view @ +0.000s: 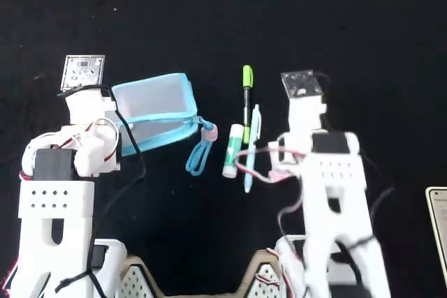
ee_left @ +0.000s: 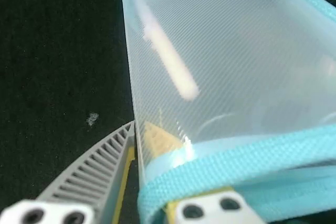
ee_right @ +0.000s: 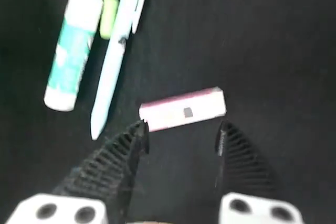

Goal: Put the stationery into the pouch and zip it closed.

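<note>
Left gripper (ee_left: pixel 142 140): clamped on the zip edge of the pouch (view: pixel 155 106). In the high view the pouch lies at 10 o'clock from table centre.

Glue stick (view: pixel 232 150), blue pen (view: pixel 251 148) and green pen (view: pixel 246 92) lie side by side at 3 o'clock of the pouch.

Right gripper (ee_right: pixel 181 129): fingers apart, one at each end of the pink eraser (ee_right: pixel 182 109).

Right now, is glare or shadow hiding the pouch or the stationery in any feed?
Left wrist view: a bright reflected streak crosses the clear face of the pouch. High view: pale sheen on the pouch; glue stick and pens evenly lit on the black table. Right wrist view: no glare on the eraser ahead of the open right gripper.
</note>
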Robot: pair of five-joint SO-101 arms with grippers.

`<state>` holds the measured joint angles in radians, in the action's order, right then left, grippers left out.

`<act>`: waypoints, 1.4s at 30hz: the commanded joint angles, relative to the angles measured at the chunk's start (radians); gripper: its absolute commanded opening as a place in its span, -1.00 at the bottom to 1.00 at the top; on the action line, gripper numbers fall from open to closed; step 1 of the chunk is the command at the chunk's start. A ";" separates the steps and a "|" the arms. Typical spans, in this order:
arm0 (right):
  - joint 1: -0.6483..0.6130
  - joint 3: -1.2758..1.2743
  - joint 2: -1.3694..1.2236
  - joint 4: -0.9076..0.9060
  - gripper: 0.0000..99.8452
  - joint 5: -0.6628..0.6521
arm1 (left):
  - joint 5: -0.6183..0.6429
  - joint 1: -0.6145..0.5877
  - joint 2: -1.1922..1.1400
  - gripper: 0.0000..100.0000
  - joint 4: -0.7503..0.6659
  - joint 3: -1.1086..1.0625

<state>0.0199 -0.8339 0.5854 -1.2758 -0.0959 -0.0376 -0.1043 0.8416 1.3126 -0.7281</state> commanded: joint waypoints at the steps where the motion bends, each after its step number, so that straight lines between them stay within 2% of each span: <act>1: 0.009 0.139 -0.137 -0.072 -0.57 0.060 | 0.003 0.004 -0.006 -0.94 0.003 -0.042; 6: 0.009 0.254 -0.334 -0.201 -0.56 0.285 | 0.003 0.004 -0.006 -0.94 0.000 -0.048; 13: 0.023 0.418 -0.615 -0.213 -0.57 0.463 | 0.003 0.004 -0.006 -0.94 -0.002 -0.048; 20: 0.014 0.556 -0.814 -0.229 -0.57 0.546 | 0.003 0.004 -0.006 -0.94 -0.002 -0.048; 28: 0.009 0.664 -1.006 -0.229 -0.58 0.543 | 0.002 0.004 -0.006 -0.94 -0.002 -0.048; 32: 0.008 0.725 -1.020 -0.230 -0.77 0.459 | 0.002 0.004 -0.006 -0.94 0.000 -0.048; 36: 0.008 0.766 -1.024 -0.230 -0.98 0.290 | 0.002 0.004 -0.006 -0.94 0.000 -0.048; 42: 0.012 0.771 -1.021 -0.282 -0.98 -0.083 | 0.002 0.004 -0.006 -0.94 0.002 -0.048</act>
<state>0.0245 -0.1204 -0.4503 -1.5136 0.0069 -0.0391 -0.1043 0.8416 1.3111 -0.7403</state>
